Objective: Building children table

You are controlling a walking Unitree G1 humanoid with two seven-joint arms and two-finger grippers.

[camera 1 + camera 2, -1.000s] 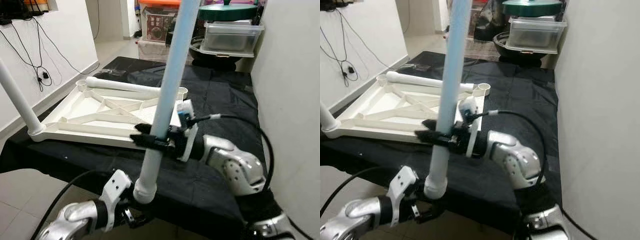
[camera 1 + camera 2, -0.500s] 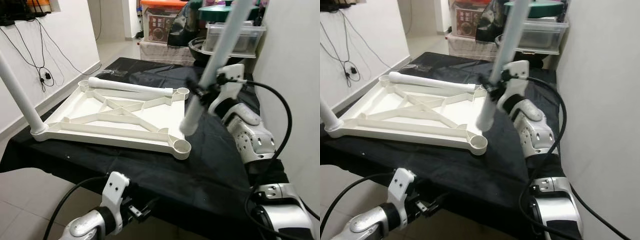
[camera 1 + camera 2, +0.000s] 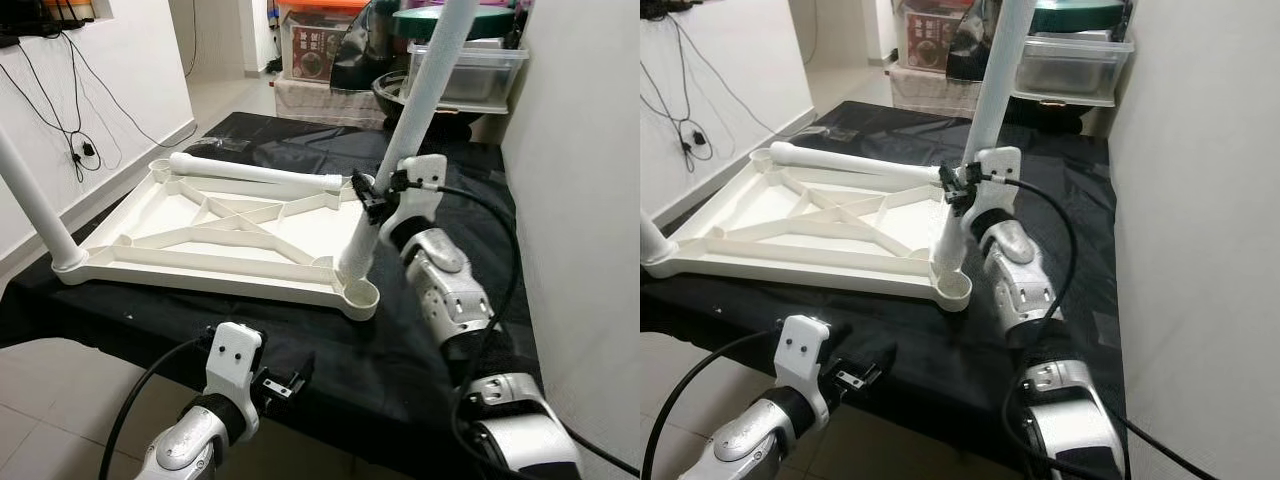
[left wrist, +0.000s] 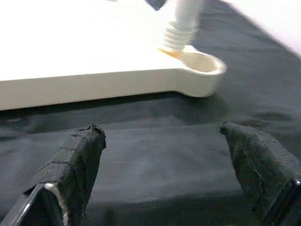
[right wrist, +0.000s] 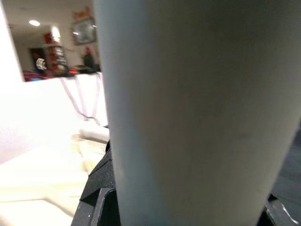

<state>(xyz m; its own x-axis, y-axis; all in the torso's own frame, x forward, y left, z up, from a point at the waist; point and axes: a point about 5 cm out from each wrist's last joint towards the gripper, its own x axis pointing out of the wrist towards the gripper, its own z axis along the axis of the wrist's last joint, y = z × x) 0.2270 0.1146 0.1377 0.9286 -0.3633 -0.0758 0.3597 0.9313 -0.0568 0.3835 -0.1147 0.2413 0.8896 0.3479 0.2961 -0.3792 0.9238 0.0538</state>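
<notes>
You are seating a white leg (image 3: 415,120), clamped in the right gripper (image 3: 378,194), over the tabletop's corner socket (image 3: 361,294); left gripper (image 4: 164,155) is hanging open, empty. Next, align and screw.

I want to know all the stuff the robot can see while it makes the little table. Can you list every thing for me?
table top: one, white, upside down on the black cloth
table leg held: one, white, tilted, its lower end at the near right corner socket
table leg fitted: one, white, standing in the near left corner
table leg loose: one, white, lying along the far edge of the table top
black cloth: one, covering the work surface
storage boxes: several, clear plastic, stacked behind
cables: black, hanging on the left wall
right gripper: closed around the held leg
left gripper: fingers apart, low in front of the cloth's near edge
</notes>
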